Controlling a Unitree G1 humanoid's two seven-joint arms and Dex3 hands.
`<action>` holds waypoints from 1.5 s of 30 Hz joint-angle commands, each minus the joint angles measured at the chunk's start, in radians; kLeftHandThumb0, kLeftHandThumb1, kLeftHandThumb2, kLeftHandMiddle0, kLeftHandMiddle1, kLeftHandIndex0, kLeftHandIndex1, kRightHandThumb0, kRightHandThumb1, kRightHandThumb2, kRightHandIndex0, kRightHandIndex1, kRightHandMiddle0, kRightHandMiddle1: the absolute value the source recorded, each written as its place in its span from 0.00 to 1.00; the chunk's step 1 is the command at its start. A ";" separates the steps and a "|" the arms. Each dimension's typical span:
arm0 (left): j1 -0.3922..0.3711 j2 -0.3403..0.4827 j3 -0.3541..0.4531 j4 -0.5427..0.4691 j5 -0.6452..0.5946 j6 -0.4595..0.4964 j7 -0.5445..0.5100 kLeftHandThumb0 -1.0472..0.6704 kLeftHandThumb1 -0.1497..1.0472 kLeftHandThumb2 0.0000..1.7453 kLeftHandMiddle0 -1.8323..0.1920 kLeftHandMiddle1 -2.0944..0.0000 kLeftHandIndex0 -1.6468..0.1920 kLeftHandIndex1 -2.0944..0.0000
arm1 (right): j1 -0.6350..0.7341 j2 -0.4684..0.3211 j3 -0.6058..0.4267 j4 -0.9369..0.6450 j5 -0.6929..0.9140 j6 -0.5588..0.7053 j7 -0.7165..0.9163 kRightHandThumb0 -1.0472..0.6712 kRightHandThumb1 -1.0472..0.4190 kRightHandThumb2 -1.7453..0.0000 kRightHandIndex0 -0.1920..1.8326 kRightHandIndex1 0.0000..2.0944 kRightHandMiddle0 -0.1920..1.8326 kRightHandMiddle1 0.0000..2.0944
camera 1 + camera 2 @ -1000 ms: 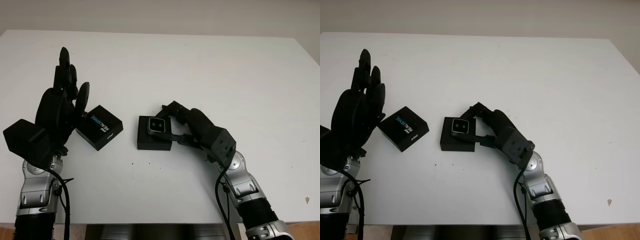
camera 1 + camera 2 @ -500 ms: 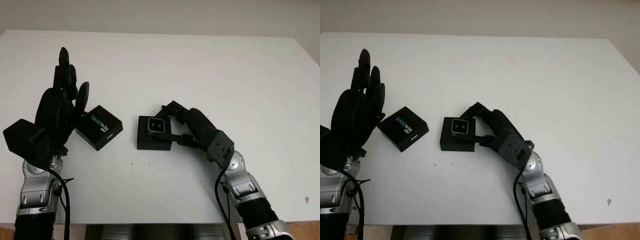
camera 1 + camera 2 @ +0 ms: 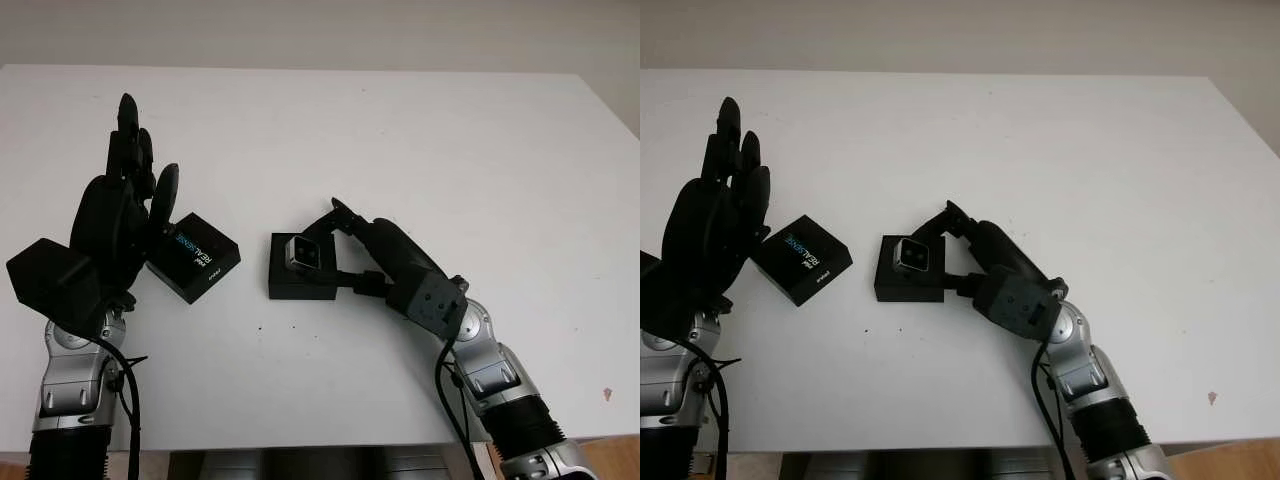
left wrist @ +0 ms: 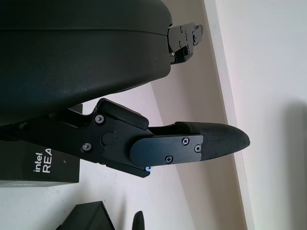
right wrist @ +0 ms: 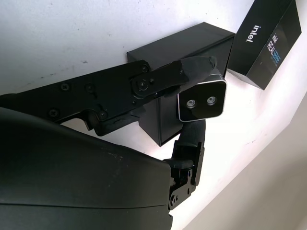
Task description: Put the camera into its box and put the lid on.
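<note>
The right hand (image 3: 345,250) opens its fingers around the camera, letting it go at the top of the box (image 3: 300,282), which sits mid-table. The camera looks tilted, one edge up, so it seems only partly seated; from these angles I cannot tell how deep it sits. The lid (image 3: 194,257), printed side up, lies on the table (image 3: 420,140) just left of the box, apart from it. The left hand (image 3: 125,215) is open and raised upright beside the lid, holding nothing. Seating the camera is under way; the lid step is not begun.
</note>
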 commanded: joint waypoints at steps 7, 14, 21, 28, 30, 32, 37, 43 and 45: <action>-0.007 0.002 0.002 -0.019 0.005 -0.005 0.001 0.15 1.00 0.29 1.00 1.00 1.00 1.00 | 0.037 -0.011 -0.008 -0.006 0.014 0.050 0.005 0.25 0.11 0.97 0.02 0.02 0.10 0.09; -0.006 -0.001 0.000 -0.025 0.007 0.006 0.007 0.15 1.00 0.29 1.00 0.99 1.00 1.00 | 0.049 0.026 -0.053 -0.006 0.056 0.020 -0.077 0.26 0.10 0.97 0.05 0.04 0.13 0.09; 0.000 0.004 0.003 -0.030 0.003 0.000 0.000 0.15 1.00 0.29 1.00 0.99 1.00 1.00 | 0.056 0.011 -0.063 -0.105 -0.073 -0.077 -0.270 0.24 0.12 0.97 0.19 0.09 0.23 0.14; -0.001 -0.002 0.001 -0.032 0.005 0.000 0.000 0.15 1.00 0.29 1.00 1.00 1.00 1.00 | 0.054 -0.066 -0.085 -0.368 -0.175 -0.013 -0.218 0.25 0.12 0.97 0.24 0.13 0.13 0.35; -0.001 -0.005 -0.001 -0.025 0.008 -0.007 0.001 0.15 1.00 0.29 1.00 1.00 1.00 1.00 | 0.052 -0.086 -0.099 -0.433 -0.179 0.023 -0.179 0.25 0.13 0.97 0.24 0.14 0.14 0.36; 0.000 -0.006 -0.002 -0.027 0.012 -0.007 0.005 0.15 1.00 0.29 1.00 0.99 1.00 1.00 | 0.051 -0.104 -0.106 -0.468 -0.181 0.041 -0.146 0.27 0.15 0.98 0.25 0.15 0.15 0.37; 0.003 -0.011 -0.007 -0.034 0.016 -0.007 0.007 0.15 1.00 0.29 1.00 0.99 1.00 1.00 | 0.067 -0.124 -0.094 -0.494 -0.179 0.069 -0.081 0.28 0.16 0.97 0.26 0.16 0.17 0.39; -0.004 -0.011 -0.006 -0.016 0.010 -0.024 -0.004 0.16 1.00 0.29 1.00 1.00 1.00 1.00 | 0.099 -0.127 -0.024 -0.488 -0.282 0.076 -0.071 0.23 0.13 0.97 0.25 0.18 0.18 0.39; -0.005 -0.011 -0.006 -0.016 0.010 -0.020 -0.005 0.15 1.00 0.29 1.00 1.00 1.00 1.00 | 0.100 -0.117 -0.004 -0.475 -0.310 0.081 -0.080 0.22 0.11 0.96 0.24 0.18 0.17 0.39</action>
